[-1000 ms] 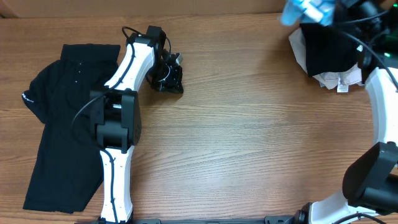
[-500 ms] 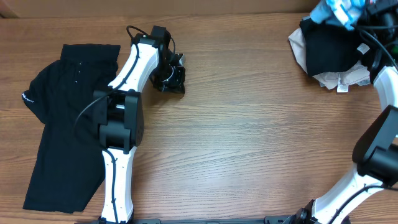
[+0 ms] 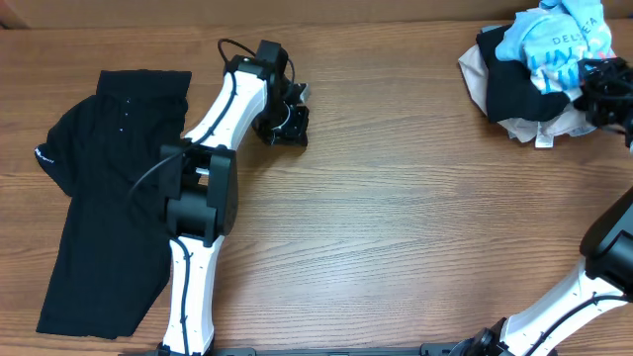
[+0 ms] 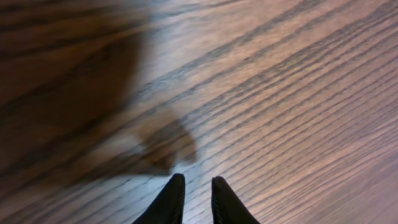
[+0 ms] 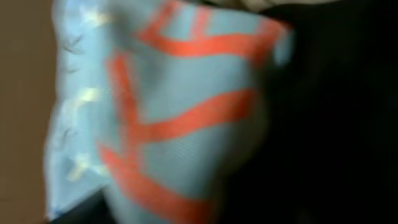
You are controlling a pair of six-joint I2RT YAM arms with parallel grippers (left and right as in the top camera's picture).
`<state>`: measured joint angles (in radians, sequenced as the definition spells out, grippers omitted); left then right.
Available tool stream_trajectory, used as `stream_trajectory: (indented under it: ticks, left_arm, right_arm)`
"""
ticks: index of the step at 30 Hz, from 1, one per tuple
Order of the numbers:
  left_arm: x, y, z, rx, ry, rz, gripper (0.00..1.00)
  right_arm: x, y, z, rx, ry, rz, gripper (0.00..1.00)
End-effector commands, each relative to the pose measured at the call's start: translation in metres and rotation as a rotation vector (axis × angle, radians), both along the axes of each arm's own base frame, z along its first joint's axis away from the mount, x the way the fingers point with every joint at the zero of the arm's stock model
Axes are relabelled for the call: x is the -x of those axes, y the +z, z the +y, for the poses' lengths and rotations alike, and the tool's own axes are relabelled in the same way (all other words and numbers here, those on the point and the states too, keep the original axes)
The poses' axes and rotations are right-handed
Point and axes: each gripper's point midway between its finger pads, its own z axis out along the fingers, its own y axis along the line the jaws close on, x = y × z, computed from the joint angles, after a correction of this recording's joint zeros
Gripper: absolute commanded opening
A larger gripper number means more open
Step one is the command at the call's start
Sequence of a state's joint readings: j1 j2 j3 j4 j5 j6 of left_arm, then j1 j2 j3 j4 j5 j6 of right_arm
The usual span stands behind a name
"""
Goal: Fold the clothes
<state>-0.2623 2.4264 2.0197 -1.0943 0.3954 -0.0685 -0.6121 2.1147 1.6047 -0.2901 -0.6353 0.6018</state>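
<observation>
The clothes lie in two places. A light blue T-shirt (image 3: 554,47) with dark blue lettering sits crumpled on top of a pile at the far right corner. It fills the right wrist view (image 5: 174,118), showing red-orange print. My right gripper (image 3: 597,85) is at the shirt's right edge, and its fingers show in the overhead view. A black garment (image 3: 104,213) lies flat at the left. My left gripper (image 4: 198,182) hovers over bare wood near the table's far middle (image 3: 289,121), all but shut, with a thin slit and nothing between the fingers.
Under the blue shirt the pile holds a black garment (image 3: 514,84) and pale white cloth (image 3: 539,127) with a small tag. Black cloth also shows in the right wrist view (image 5: 339,124). The wooden table (image 3: 415,227) stretches between the two arms.
The blue shirt, held up blurred at the top edge before, now rests on the pile. The right arm has swung right. The left gripper has drifted slightly right.
</observation>
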Motion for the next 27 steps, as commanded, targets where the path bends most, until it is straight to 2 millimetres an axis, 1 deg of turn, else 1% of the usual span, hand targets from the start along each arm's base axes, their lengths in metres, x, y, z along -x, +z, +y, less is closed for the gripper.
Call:
stream_trajectory:
  ticks: [1,3,6,7,8,10,11,12,14,16,18,21,22,24,27]
  left_arm:
    - [0.0,-0.006,0.002,-0.055,-0.018,-0.016,0.19]
    - [-0.001,-0.007,0.003,-0.069,-0.022,-0.021,0.2]
    - [-0.001,-0.008,0.005,-0.086,-0.022,-0.025,0.33]
    - [-0.001,-0.008,0.005,-0.088,-0.022,-0.025,0.4]
    - [0.0,-0.008,0.005,-0.089,-0.022,-0.023,0.51]
    - [0.0,-0.008,0.005,-0.089,-0.022,-0.022,0.68]
    - [-0.001,-0.008,0.005,-0.089,-0.022,-0.023,0.81]
    - [-0.001,-0.008,0.005,-0.089,-0.022,-0.024,0.89]
    - [-0.001,-0.008,0.005,-0.088,-0.022,-0.027,1.0]
    - [-0.001,-0.008,0.005,-0.089,-0.022,-0.027,1.0]
    - [-0.001,-0.008,0.005,-0.089,-0.022,-0.027,1.0]
    - [-0.002,-0.008,0.005,-0.089,-0.022,-0.027,1.0]
    - [-0.002,-0.008,0.006,-0.089,-0.021,-0.027,1.0]
    - [-0.002,-0.008,0.005,-0.089,-0.021,-0.027,1.0]
    - [-0.002,-0.008,0.006,-0.089,-0.021,-0.027,1.0]
  right_arm:
    - [0.007,-0.003,0.001,0.126,0.075,0.033,0.88]
    - [0.015,-0.01,0.003,0.148,0.092,0.073,0.93]
    - [0.022,-0.008,0.003,0.18,0.101,0.104,0.97]
    - [0.025,-0.004,0.001,0.193,0.093,0.111,0.99]
    - [0.027,0.001,0.0,0.205,0.086,0.116,1.0]
    - [0.03,0.018,-0.001,0.236,0.081,0.098,1.0]
    - [0.032,0.029,-0.002,0.254,0.078,0.082,1.0]
    - [0.034,0.044,-0.002,0.271,0.071,0.063,1.0]
    - [0.04,0.071,-0.003,0.301,0.056,0.033,1.0]
    - [0.048,0.099,-0.003,0.333,0.035,0.01,1.0]
    - [0.056,0.126,0.001,0.361,0.024,-0.015,1.0]
    - [0.07,0.166,0.01,0.403,0.014,-0.054,1.0]
    - [0.075,0.176,0.014,0.412,0.013,-0.066,1.0]
    - [0.088,0.199,0.025,0.425,0.018,-0.094,1.0]
    - [0.107,0.229,0.061,0.467,0.15,-0.177,1.0]
